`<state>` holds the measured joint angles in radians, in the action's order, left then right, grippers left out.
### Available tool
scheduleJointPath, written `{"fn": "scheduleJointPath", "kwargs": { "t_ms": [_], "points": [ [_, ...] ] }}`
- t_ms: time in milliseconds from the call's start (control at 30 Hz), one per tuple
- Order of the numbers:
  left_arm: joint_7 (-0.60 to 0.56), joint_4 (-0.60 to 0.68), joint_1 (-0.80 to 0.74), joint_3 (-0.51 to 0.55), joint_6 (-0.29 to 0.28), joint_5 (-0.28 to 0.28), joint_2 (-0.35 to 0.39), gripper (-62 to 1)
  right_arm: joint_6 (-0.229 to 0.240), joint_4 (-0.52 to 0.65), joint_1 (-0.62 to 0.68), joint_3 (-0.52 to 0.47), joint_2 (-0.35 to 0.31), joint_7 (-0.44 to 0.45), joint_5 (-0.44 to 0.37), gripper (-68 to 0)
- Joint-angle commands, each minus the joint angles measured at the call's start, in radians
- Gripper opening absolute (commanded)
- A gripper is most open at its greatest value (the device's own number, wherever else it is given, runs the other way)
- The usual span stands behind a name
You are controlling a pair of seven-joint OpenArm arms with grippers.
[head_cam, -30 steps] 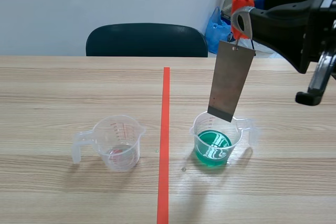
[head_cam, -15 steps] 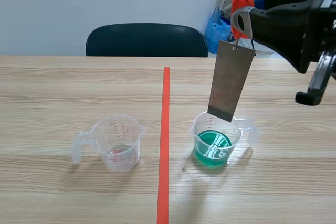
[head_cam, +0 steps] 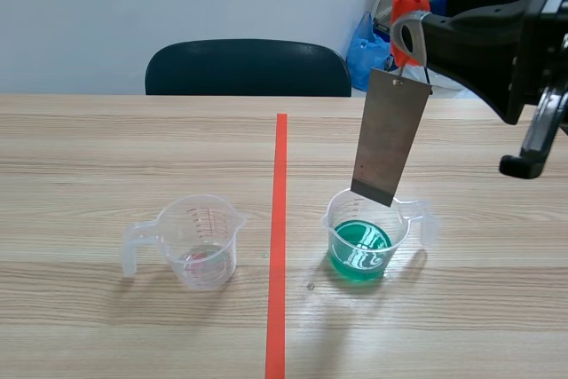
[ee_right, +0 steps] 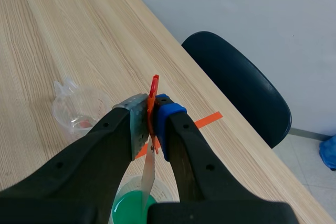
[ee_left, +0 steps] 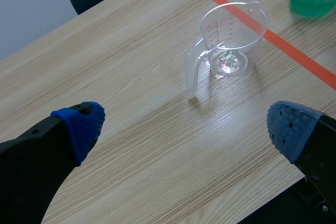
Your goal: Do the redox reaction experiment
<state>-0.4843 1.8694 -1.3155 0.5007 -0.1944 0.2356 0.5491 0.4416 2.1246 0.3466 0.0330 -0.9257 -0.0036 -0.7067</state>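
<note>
A grey metal strip (head_cam: 390, 137) hangs from an orange clip (head_cam: 406, 31), and my right gripper (head_cam: 417, 28) is shut on that clip, high above the table. The strip's lower end hangs just over the rim of a clear beaker with green liquid (head_cam: 361, 249), right of the red line. In the right wrist view the clip (ee_right: 153, 98) sits pinched between the pads, with the strip (ee_right: 148, 174) dropping toward the green beaker (ee_right: 131, 207). A second clear beaker (head_cam: 197, 240), nearly empty, stands left of the line. My left gripper (ee_left: 184, 127) is open, with that beaker (ee_left: 231, 40) ahead of it.
An orange-red tape line (head_cam: 279, 237) runs down the table's middle. A dark chair (head_cam: 247, 67) stands behind the far edge, and a blue bag (head_cam: 366, 46) lies beyond it at the right. Bare wood surrounds both beakers.
</note>
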Motion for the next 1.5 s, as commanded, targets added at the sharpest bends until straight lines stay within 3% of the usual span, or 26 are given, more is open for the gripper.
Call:
{"fn": "scheduleJointPath", "kwargs": {
  "t_ms": [0,200,333,500,600,700,933,1067,1233,1467],
  "points": [
    [-0.021,0.010,-0.001,-0.003,-0.003,0.014,-0.003,1.4,-0.003,-0.002,-0.016,-0.009,-0.013,0.018,-0.009,-66.9],
    [-0.032,0.010,-0.001,-0.003,-0.005,0.014,0.003,1.4,-0.003,-0.002,-0.016,-0.009,-0.013,0.016,-0.009,-66.9],
    [-0.019,0.009,-0.001,-0.005,-0.043,0.014,0.031,1.4,-0.004,-0.002,-0.016,-0.009,-0.013,0.011,-0.009,-66.9],
    [-0.013,-0.016,0.079,-0.025,-0.203,0.053,0.079,-37.5,-0.004,-0.002,-0.016,-0.009,-0.013,0.010,-0.009,-66.9],
    [-0.012,-0.058,0.206,-0.061,-0.308,0.124,0.116,-49.4,-0.004,-0.002,-0.016,-0.009,-0.013,0.010,-0.009,-66.9],
    [0.009,-0.108,0.353,-0.127,-0.353,0.204,0.150,-58.6,-0.004,-0.002,-0.016,-0.009,-0.013,0.010,-0.009,-66.9],
    [0.219,-0.259,0.800,-0.411,-0.429,0.244,0.205,-58.3,-0.004,-0.002,-0.016,-0.009,-0.013,0.010,-0.009,-66.9],
    [0.275,-0.356,1.033,-0.606,-0.435,0.249,0.200,-58.2,-0.004,-0.002,-0.016,-0.009,-0.013,0.010,-0.009,-66.9],
    [0.328,-0.472,1.265,-0.818,-0.502,0.304,0.164,-58.2,-0.004,-0.002,-0.016,-0.009,-0.013,0.010,-0.009,-66.9],
    [0.404,-0.602,1.477,-1.013,-0.502,0.308,0.049,-58.2,-0.004,-0.002,-0.016,-0.009,-0.013,0.010,-0.009,-66.9]
  ]
}}
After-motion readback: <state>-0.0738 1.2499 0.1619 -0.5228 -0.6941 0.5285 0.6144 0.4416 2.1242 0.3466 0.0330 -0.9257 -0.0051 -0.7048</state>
